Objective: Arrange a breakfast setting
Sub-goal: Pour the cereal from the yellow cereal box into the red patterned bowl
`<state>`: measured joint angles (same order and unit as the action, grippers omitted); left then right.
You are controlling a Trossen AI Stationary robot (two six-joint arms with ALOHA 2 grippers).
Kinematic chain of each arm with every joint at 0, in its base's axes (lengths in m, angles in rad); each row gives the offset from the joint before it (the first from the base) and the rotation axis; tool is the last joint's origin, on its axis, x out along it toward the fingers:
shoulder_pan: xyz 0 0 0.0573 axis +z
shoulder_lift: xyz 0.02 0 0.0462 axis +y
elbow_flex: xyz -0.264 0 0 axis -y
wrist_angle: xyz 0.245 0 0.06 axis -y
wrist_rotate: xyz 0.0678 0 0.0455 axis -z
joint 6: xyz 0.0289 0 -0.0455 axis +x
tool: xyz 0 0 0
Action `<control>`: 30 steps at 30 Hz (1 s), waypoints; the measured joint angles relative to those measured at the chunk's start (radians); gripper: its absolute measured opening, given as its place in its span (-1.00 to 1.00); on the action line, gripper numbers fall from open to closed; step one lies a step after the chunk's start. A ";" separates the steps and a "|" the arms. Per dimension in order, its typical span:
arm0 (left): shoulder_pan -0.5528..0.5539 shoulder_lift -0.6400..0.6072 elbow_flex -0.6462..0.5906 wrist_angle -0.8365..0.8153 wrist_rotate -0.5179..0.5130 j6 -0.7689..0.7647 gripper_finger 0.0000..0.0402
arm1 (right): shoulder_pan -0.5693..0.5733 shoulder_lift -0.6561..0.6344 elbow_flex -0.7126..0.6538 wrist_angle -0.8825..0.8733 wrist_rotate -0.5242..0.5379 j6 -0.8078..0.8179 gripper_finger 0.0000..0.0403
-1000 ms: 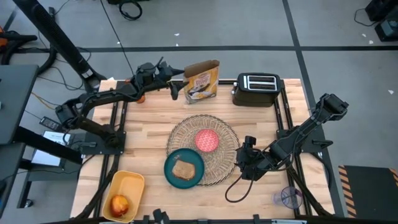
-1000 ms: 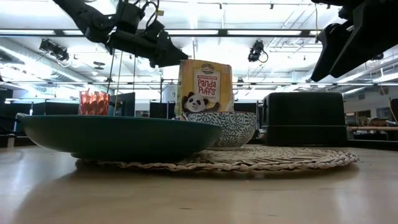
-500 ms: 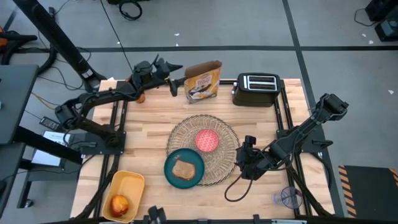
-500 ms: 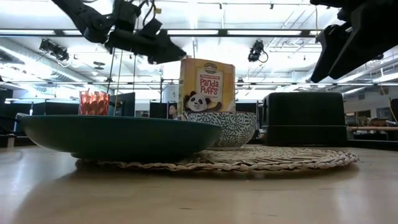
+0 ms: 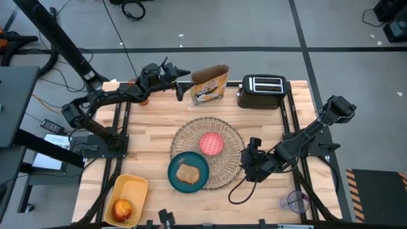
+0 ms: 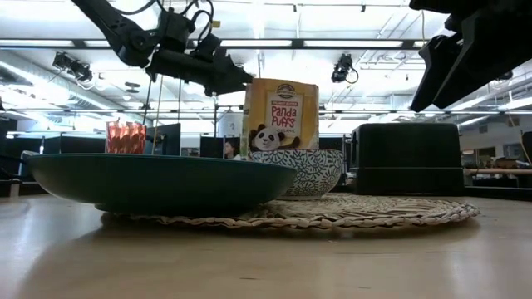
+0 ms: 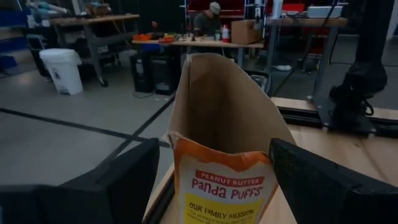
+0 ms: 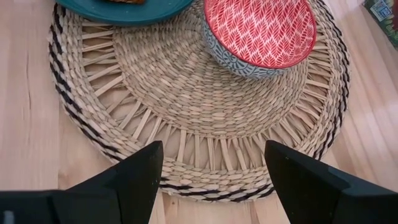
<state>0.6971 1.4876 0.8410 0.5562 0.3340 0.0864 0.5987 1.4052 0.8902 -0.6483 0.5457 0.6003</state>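
The woven straw placemat (image 5: pixel 222 166) lies mid-table. On it stand the pink bowl (image 5: pixel 212 143) and the teal plate (image 5: pixel 175 173) with the brown toast slice (image 5: pixel 188 172). The red apple (image 5: pixel 121 208) lies in a yellow container (image 5: pixel 132 189) at the near left. The orange cup (image 6: pixel 125 137) stands at the far left, mostly hidden under my left arm in the high view. The spoon is not in view. My left gripper (image 5: pixel 183 77) is open at the far edge, its fingers either side of a cereal box's open top (image 7: pixel 217 93). My right gripper (image 5: pixel 250 162) is open and empty over the placemat's right edge (image 8: pixel 205 180). My left gripper comes level from the table's left at the cereal box's open top (image 6: pixel 252 83), with one finger (image 7: pixel 124 180) on each side. The box stands on the table. I cannot tell whether the fingers touch it.
A black toaster (image 5: pixel 262 91) stands at the far right beside the cereal box (image 5: pixel 208 84). A small purple translucent thing (image 5: pixel 294 201) lies on the table by its near right corner. Bare wood shows left of the placemat and along the near edge.
My left gripper has moved a little toward the table's right, up to the cereal box's top. The box has turned a little and shifted slightly toward the right while standing on the table.
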 joint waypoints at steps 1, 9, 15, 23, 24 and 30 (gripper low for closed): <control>0.000 0.001 -0.001 0.018 0.002 0.000 0.56 | -0.001 0.000 0.000 0.000 0.000 0.000 0.43; 0.019 0.002 -0.002 0.067 0.012 -0.070 0.56 | -0.001 0.000 0.000 -0.001 -0.013 0.002 0.43; 0.039 0.003 -0.002 0.030 0.011 -0.067 0.56 | -0.001 0.000 0.000 0.004 -0.016 0.009 0.43; 0.032 0.066 -0.001 0.023 0.011 -0.057 0.56 | -0.010 0.000 0.000 0.010 -0.018 0.009 0.43; 0.030 0.079 -0.002 0.028 0.005 -0.051 0.56 | -0.013 0.000 0.000 0.011 -0.019 0.009 0.43; 0.008 0.140 -0.002 0.089 -0.061 -0.023 0.56 | -0.030 0.000 0.000 0.020 -0.044 0.008 0.43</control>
<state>0.7050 1.6273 0.8394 0.6455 0.2734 0.0635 0.5690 1.4052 0.8902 -0.6285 0.5013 0.6085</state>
